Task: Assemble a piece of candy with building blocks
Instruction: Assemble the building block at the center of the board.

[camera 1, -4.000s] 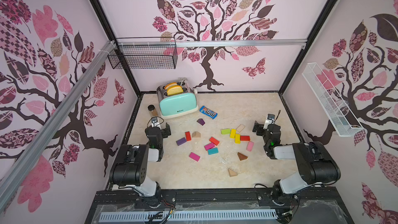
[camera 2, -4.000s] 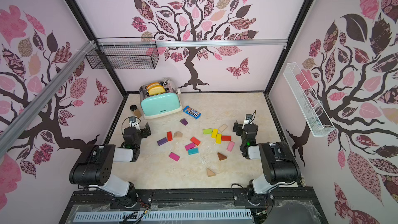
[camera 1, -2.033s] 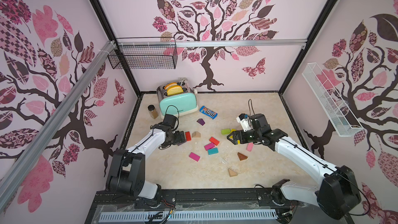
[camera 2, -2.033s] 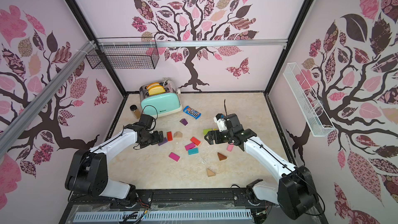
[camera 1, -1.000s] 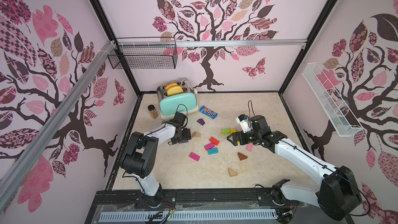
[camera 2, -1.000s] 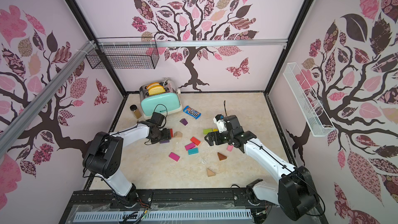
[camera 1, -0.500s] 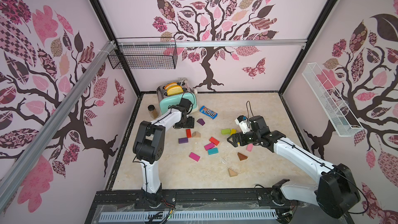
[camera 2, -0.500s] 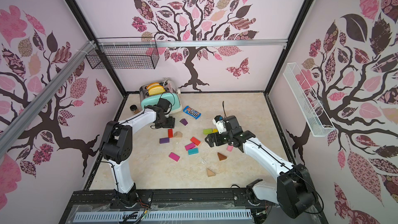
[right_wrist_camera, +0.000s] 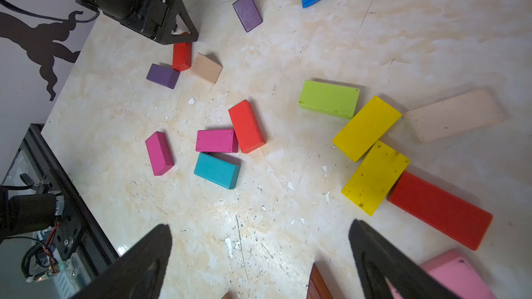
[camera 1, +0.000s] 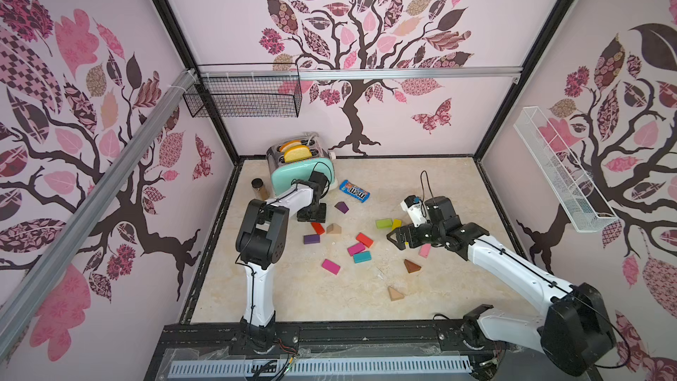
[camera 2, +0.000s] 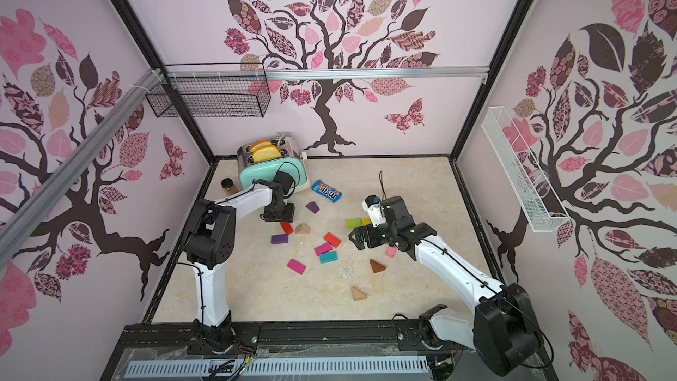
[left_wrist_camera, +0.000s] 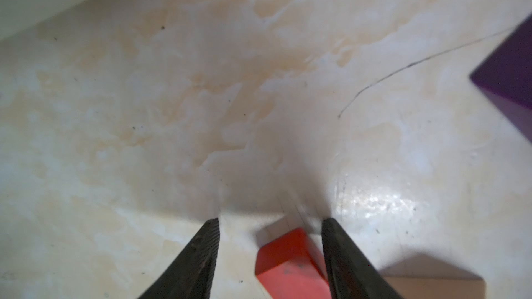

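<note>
Left gripper [left_wrist_camera: 270, 222]: points down at the tabletop [camera 1: 293, 298], close in front of the toaster [camera 1: 300, 174]. Jaws partly apart, nothing clamped.
Small red block [left_wrist_camera: 288, 266]: lies flat with one end between the left gripper's fingers. It sits hard by one finger, and a clear gap shows at the other. The wrist view is blurred, so contact cannot be told.
Tan triangle [right_wrist_camera: 206, 68]: just beside the small red block, outside the left gripper's jaws.
Purple blocks: one [right_wrist_camera: 162, 76] touches the small red block's far end; another [right_wrist_camera: 247, 12] lies off to the side of the left gripper.
Right gripper [right_wrist_camera: 260, 224]: hovers over the table with its jaws spread wide and nothing between them.
Brown triangle [right_wrist_camera: 316, 286], pink block [right_wrist_camera: 457, 277]: close under the right gripper.
Long red block [right_wrist_camera: 440, 209], two yellow blocks [right_wrist_camera: 367, 127], green block [right_wrist_camera: 328, 99], pale block [right_wrist_camera: 454, 119]: strung out ahead of one right finger.
Middle cluster [right_wrist_camera: 216, 140]: red, two magenta and teal, between the two grippers.
Candy packet [camera 1: 354, 191]: beyond the left gripper, apart from it.
</note>
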`<state>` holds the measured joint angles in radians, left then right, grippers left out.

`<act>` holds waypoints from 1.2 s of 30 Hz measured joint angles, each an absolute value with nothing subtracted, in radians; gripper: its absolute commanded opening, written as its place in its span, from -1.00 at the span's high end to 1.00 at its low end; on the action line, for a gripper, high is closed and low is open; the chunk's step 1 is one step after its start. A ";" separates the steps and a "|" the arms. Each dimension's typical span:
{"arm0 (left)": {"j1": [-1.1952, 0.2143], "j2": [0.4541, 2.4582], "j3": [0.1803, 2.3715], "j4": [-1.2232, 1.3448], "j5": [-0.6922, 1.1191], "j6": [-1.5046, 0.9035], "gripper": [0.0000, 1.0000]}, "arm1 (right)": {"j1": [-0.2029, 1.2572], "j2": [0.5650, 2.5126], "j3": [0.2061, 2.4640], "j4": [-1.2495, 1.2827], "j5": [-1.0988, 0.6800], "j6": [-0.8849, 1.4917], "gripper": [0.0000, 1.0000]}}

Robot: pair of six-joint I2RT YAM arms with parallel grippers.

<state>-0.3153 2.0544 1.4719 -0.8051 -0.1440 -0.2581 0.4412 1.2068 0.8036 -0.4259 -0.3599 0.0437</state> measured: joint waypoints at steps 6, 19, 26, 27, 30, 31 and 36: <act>-0.305 1.994 1.380 -0.790 -0.157 -0.285 -0.13 | 0.441 1.207 0.804 -0.426 -0.360 0.044 -0.99; -0.284 1.866 1.319 -0.803 -0.131 -0.335 -0.32 | 0.441 1.207 0.804 -0.427 -0.361 0.044 -0.98; -0.401 1.551 1.194 -0.830 -0.094 -0.316 -0.93 | 0.441 1.172 0.803 -0.453 -0.360 0.052 -0.99; -0.442 1.494 1.143 -0.834 -0.077 -0.323 -0.96 | 0.441 1.157 0.802 -0.458 -0.363 0.062 -0.99; -0.559 1.405 1.034 -0.848 -0.035 -0.337 -0.96 | 0.441 1.106 0.770 -0.454 -0.388 0.109 -0.99; -0.599 1.394 1.003 -0.854 -0.028 -0.342 -0.96 | 0.441 1.082 0.744 -0.447 -0.402 0.131 -0.99; -0.686 1.409 0.923 -0.851 -0.010 -0.358 -0.96 | 0.447 0.987 0.612 -0.450 -0.442 0.227 -0.99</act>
